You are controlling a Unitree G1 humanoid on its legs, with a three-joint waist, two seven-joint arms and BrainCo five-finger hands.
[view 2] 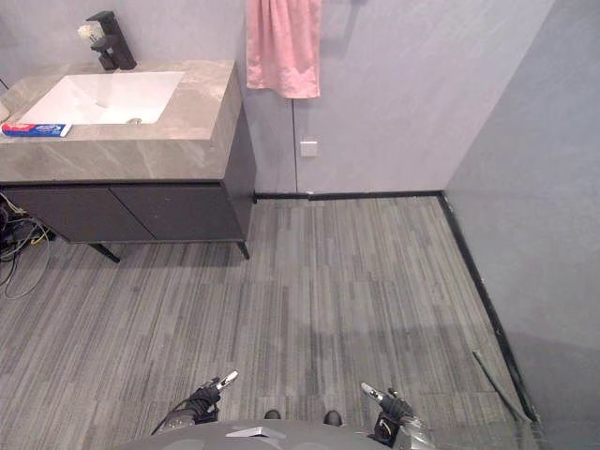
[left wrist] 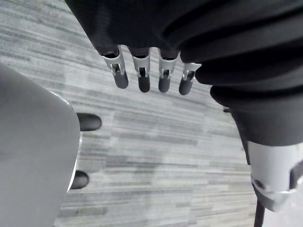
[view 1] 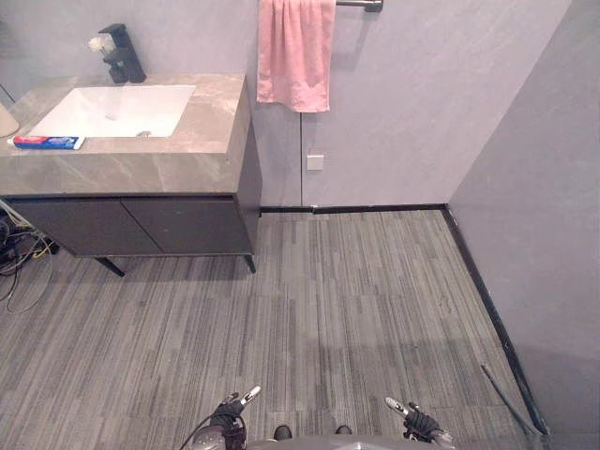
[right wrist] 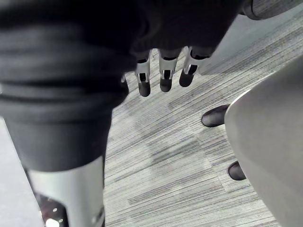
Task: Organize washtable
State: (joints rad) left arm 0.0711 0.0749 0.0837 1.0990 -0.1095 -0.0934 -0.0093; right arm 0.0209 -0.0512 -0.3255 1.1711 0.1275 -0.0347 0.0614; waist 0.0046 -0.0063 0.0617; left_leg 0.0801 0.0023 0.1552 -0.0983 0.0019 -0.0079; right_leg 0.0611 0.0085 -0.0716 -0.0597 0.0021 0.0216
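The washtable [view 1: 178,159] stands at the far left, a grey stone top on a dark cabinet. Its white sink [view 1: 117,111] has a black faucet [view 1: 122,54] behind it. A red, white and blue toothpaste tube [view 1: 49,142] lies flat on the counter in front of the sink's left end. My left hand [view 1: 230,411] hangs low at the view's bottom edge, fingers [left wrist: 142,75] straight and holding nothing. My right hand [view 1: 417,422] hangs likewise at the bottom right, fingers [right wrist: 163,73] relaxed and empty. Both hands are far from the counter.
A pink towel [view 1: 295,52] hangs from a wall rail right of the washtable. A white wall socket [view 1: 315,162] sits below it. Grey striped carpet [view 1: 356,300] stretches to the walls. Cables [view 1: 19,248] lie under the cabinet's left end.
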